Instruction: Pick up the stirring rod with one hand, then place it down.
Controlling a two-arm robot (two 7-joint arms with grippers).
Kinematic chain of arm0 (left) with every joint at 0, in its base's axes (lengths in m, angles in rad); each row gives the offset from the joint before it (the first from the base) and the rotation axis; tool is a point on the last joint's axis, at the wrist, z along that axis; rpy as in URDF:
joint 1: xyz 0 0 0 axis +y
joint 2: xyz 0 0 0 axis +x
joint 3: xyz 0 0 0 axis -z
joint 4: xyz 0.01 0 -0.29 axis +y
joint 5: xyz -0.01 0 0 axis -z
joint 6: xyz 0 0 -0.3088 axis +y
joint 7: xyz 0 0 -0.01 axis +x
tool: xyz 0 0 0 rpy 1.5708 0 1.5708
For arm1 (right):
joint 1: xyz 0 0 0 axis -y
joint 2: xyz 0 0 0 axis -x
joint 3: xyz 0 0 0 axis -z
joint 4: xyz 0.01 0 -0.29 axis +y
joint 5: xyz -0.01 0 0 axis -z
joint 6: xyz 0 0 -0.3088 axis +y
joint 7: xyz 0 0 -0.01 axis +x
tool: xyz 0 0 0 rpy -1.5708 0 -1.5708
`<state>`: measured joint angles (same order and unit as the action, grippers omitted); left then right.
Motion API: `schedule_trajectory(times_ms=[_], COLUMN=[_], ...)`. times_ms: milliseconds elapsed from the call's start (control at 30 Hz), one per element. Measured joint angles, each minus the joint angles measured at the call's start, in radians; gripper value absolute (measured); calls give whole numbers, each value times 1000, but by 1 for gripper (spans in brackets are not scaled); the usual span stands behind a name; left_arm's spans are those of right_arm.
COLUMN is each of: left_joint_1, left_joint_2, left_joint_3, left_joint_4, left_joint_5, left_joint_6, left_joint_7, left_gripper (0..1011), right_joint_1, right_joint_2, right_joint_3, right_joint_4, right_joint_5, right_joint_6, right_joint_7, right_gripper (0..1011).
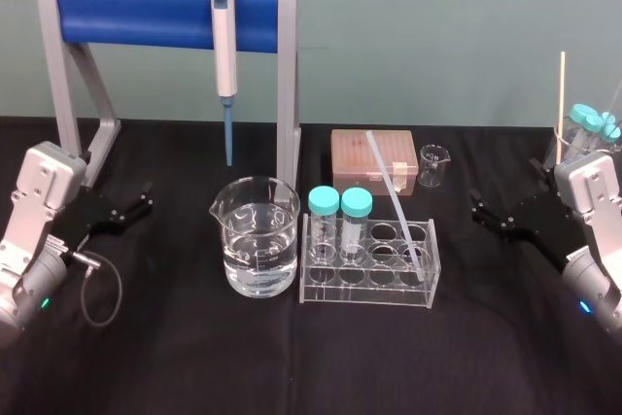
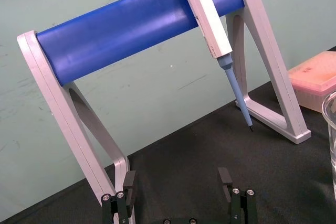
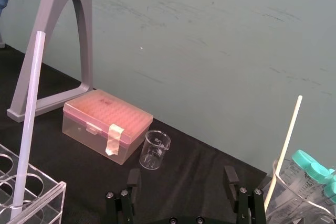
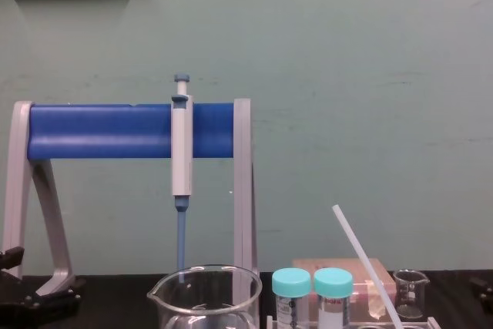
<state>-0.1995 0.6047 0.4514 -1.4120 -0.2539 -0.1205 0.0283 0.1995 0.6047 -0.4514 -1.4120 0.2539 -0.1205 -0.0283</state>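
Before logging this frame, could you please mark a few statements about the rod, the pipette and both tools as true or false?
1. The stirring rod leans in the clear rack. True.
2. The right tool grips the rod. False: it sits open, apart, to the rack's right.
3. The pipette lies on the table. False: it hangs on the blue stand.
4. The left tool is open. True.
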Motion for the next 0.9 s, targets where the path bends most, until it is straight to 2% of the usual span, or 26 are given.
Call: schedule_trajectory(times_ms=[900], left_joint_1=[0], left_joint_2=[0], left_joint_3=[0], left_joint_4=[0], left_joint_5=[0], left_joint_6=[0], left_joint_7=[0], left_gripper=[1000], right_joint_1=[0], right_joint_2=[0], right_joint_3=[0], right_joint_4=[0], right_joint_5=[0], right_joint_6=[0], right_joint_7=[0], right_gripper=[1003])
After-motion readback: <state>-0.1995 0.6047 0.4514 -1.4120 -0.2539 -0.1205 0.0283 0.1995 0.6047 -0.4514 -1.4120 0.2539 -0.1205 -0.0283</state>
